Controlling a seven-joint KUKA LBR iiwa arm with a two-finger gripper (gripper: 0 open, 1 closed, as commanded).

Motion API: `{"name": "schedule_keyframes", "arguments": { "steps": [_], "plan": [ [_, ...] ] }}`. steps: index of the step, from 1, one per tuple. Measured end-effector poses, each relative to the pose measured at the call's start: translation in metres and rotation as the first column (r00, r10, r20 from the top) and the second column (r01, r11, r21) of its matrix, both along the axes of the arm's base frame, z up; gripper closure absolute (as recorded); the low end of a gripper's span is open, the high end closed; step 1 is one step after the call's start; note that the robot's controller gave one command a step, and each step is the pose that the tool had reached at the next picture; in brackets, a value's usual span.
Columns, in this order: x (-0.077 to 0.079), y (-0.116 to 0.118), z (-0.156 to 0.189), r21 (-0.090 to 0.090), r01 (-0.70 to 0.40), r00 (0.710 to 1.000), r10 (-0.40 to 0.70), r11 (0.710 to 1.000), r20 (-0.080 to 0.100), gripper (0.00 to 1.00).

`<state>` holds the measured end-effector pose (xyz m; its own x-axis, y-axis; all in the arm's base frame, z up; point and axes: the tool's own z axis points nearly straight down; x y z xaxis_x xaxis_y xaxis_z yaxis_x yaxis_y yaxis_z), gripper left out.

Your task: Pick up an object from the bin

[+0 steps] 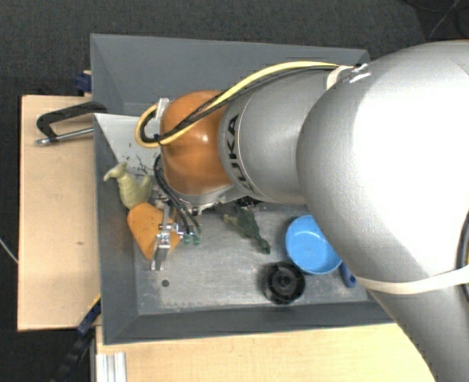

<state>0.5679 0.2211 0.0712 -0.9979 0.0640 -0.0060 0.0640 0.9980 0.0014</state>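
The widest bare stretch of the bin (pixel 218 297) floor lies along its near side, from the near-left corner to the black round cap (pixel 283 283). A narrower gap runs between the gripper (pixel 166 243) and the dark green toy animal (pixel 248 228). The left side is crowded: an orange wedge (pixel 142 223) touches the gripper, a pale green toy figure (pixel 129 186) lies just beyond it, and a white sheet (pixel 121 130) leans at the far-left wall. On the right a blue bowl (pixel 307 245) sits just beside the cap. The arm (pixel 338 134) and its orange cover (pixel 190 146) hang over the bin's middle and right, blocking the way down there
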Motion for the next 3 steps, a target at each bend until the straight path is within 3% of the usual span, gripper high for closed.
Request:
{"name": "schedule_keyframes", "arguments": {
  "steps": [1, 2, 3],
  "plan": [
    [0.001, -0.001, 0.003, 0.001, 0.003, 1.0, -0.003, 1.0, 0.002, 1.0],
    [0.005, -0.006, 0.14, 0.005, -0.007, 1.0, 0.007, 1.0, 0.008, 1.0],
    [-0.036, -0.02, 0.096, -0.002, -0.099, 0.995, 0.099, 0.995, -0.011, 1.0]
  ]
}}
